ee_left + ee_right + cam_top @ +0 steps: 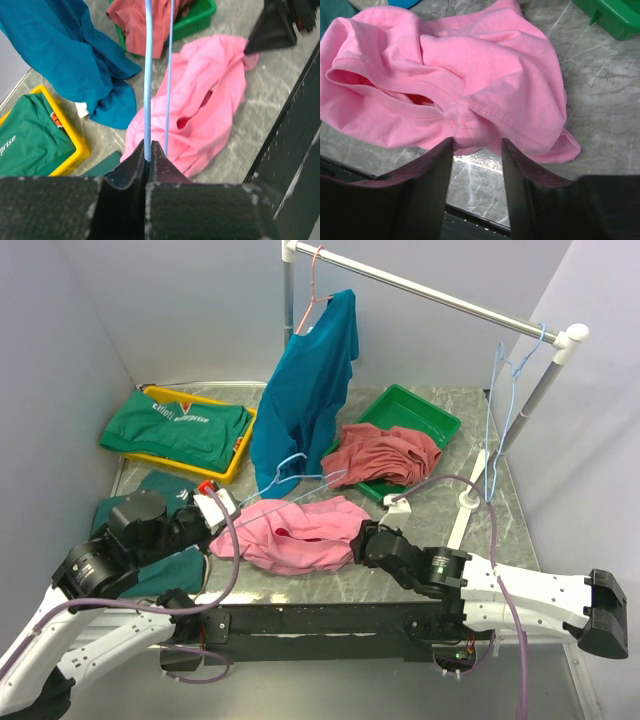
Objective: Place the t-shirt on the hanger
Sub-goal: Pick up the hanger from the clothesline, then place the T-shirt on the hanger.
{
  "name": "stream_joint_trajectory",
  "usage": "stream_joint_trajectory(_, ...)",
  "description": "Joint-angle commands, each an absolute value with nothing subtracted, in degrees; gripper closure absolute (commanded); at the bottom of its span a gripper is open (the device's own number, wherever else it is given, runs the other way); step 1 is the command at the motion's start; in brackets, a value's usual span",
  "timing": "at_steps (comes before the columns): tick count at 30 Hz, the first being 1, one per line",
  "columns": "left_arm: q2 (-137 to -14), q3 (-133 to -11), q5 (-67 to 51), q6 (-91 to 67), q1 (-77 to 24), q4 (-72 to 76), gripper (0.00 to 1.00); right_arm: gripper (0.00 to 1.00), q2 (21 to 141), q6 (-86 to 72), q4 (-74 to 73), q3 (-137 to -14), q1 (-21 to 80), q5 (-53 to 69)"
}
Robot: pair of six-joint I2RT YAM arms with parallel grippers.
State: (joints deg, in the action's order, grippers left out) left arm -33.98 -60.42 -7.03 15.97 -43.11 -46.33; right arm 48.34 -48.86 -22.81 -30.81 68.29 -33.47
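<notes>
T-shirt (300, 532) is lying crumpled on the bench (530, 510) near its front edge, with the teal shirt (300, 400) hanging at its 12 o'clock and the green tray (420, 415) sitting at its 1 o'clock. At the t-shirt's 9 o'clock, the left fingers (135, 162) are pinching tight on the wire of the hanger (148, 75), which is reaching out over the pink cloth toward 2 o'clock. At its 3 o'clock, the right fingers (437, 170) are standing apart, straddling a bunched hem fold at the t-shirt's edge without clamping it.
</notes>
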Motion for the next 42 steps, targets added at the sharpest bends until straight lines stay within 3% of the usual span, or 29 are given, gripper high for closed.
stream_joint_trajectory(1, -32.61, -61.08, -9.40, 20.12, -43.33, -50.35, 0.99, 0.53, 48.95, -48.87, -20.21, -33.93, 68.64, -37.09)
stream_joint_trajectory(8, -32.25, -59.86, -13.44, 21.00, -43.24, -54.93, 0.99, 0.78, 49.48, -49.39, -21.36, -33.84, 68.55, -39.99)
stream_joint_trajectory(11, -32.43, -58.80, -13.88, 21.62, -43.24, -55.98, 0.99, 0.82, 50.36, -49.13, -21.36, -34.45, 68.47, -40.43)
stream_joint_trajectory(42, -34.28, -60.91, -18.37, 22.85, -43.24, -56.60, 0.99, 0.87, 54.49, -46.93, -21.45, -38.32, 68.20, -39.99)
